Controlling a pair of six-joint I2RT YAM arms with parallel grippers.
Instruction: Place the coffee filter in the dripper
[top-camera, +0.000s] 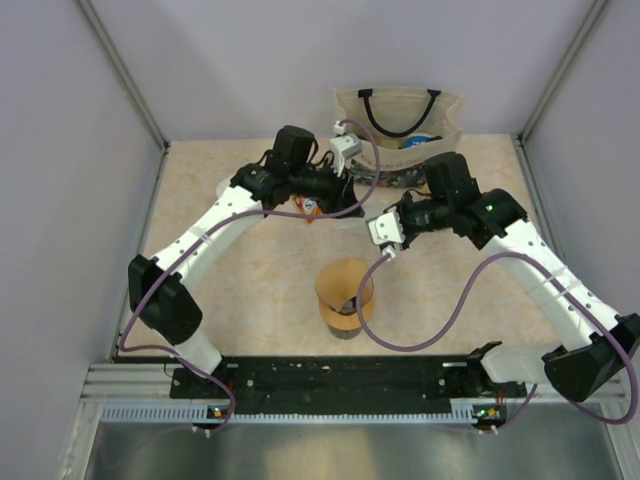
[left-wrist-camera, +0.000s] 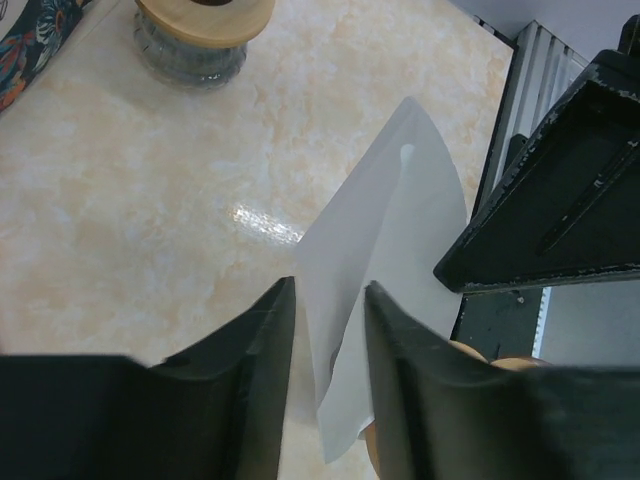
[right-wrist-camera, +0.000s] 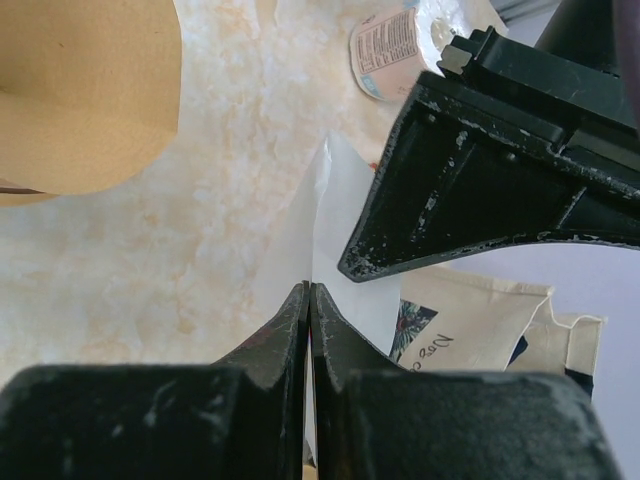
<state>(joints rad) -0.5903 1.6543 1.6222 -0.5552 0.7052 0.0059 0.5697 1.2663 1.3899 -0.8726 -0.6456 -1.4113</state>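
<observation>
A white paper coffee filter (left-wrist-camera: 385, 220) hangs above the table between both grippers. My right gripper (right-wrist-camera: 308, 287) is shut on one edge of the filter (right-wrist-camera: 335, 210). My left gripper (left-wrist-camera: 330, 285) straddles the other side, its jaws still a little apart with the paper between them. In the top view the two grippers meet near the back middle, the left gripper (top-camera: 352, 200) facing the right gripper (top-camera: 372, 212), and the filter barely shows there. The dripper (top-camera: 343, 284), a tan cone on a glass vessel, stands nearer the arm bases and also shows as a tan cone, the dripper (right-wrist-camera: 85, 90).
A cloth tote bag (top-camera: 398, 115) with black handles stands at the back. A glass jar with a wooden lid (left-wrist-camera: 205, 25) sits beyond the filter. A labelled cup (right-wrist-camera: 395, 40) lies at the left of the table. Grey walls enclose the table on three sides.
</observation>
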